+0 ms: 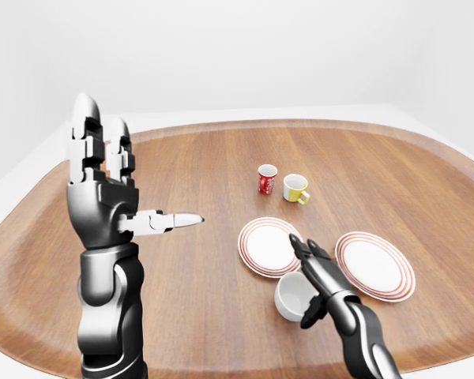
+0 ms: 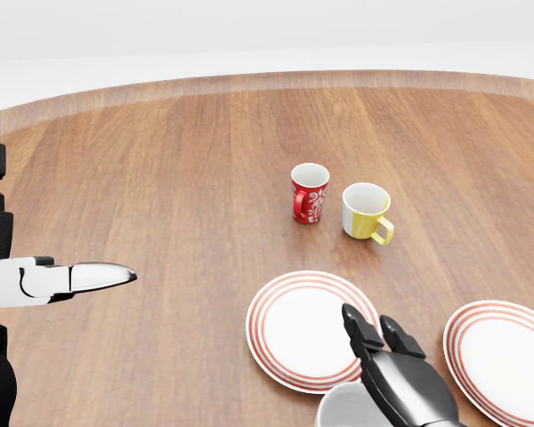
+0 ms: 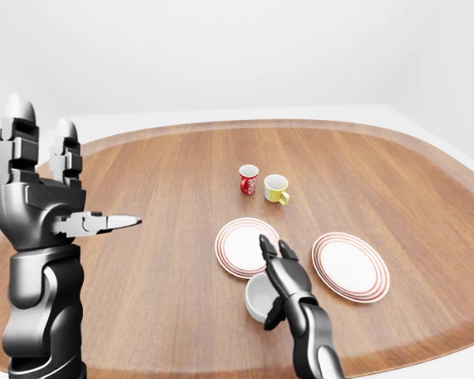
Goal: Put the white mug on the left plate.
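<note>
White mug (image 1: 294, 294) just below left plate (image 1: 267, 246) — right hand (image 1: 316, 276) open beside it.

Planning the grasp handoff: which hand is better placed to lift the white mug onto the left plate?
Right. The right hand is at the white mug, just below the left plate; the left hand stands raised far to the left.
</note>
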Controlling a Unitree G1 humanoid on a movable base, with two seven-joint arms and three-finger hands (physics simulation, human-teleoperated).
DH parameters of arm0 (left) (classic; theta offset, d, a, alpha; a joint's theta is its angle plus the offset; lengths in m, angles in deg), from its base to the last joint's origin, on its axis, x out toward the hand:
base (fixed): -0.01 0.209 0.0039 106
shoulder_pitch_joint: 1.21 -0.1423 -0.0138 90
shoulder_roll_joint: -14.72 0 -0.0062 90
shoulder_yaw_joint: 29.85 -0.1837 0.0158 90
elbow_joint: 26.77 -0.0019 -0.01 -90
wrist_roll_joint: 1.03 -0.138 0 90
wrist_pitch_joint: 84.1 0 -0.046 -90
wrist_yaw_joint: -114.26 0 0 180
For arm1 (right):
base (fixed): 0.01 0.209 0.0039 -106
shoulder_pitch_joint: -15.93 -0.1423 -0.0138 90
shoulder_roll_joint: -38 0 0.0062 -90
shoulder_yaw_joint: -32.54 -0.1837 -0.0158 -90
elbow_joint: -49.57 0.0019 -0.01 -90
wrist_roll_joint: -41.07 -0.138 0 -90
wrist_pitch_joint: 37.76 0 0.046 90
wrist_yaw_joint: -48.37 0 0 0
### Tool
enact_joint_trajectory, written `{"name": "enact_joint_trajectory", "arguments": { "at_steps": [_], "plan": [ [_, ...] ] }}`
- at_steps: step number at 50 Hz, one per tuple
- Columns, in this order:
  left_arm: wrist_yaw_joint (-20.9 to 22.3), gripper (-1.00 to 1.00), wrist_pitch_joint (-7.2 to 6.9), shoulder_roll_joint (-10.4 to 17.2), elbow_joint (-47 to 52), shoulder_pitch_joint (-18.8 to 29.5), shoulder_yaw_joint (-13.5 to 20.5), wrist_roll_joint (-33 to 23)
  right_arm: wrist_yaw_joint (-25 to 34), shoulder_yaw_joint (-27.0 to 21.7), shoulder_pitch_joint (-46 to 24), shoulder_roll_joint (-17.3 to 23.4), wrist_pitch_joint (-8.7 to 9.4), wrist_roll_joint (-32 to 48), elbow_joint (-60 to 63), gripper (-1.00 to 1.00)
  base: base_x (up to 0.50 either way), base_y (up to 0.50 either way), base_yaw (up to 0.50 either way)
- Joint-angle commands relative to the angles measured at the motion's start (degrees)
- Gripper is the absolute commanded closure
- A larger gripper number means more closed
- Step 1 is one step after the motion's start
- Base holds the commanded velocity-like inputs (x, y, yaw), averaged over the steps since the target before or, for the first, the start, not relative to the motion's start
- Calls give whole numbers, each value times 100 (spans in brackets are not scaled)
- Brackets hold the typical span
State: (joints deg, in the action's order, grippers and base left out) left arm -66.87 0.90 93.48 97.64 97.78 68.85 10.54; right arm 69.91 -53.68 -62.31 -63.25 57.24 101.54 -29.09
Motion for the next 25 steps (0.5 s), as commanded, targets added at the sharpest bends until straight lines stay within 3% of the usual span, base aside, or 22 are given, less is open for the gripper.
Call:
{"name": "enact_joint_trajectory", "arguments": {
  "at_steps": [1, 25],
  "plan": [
    [-6, -98, 0, 11, 8, 20, 14, 12, -50, 51, -25, 17, 0, 36, -104, -100, 0, 0, 0],
    [-1, -98, 0, 0, -7, -7, -3, -4, -4, 160, 1, 14, 0, 122, -131, -100, 0, 0, 0]
  ]
}}
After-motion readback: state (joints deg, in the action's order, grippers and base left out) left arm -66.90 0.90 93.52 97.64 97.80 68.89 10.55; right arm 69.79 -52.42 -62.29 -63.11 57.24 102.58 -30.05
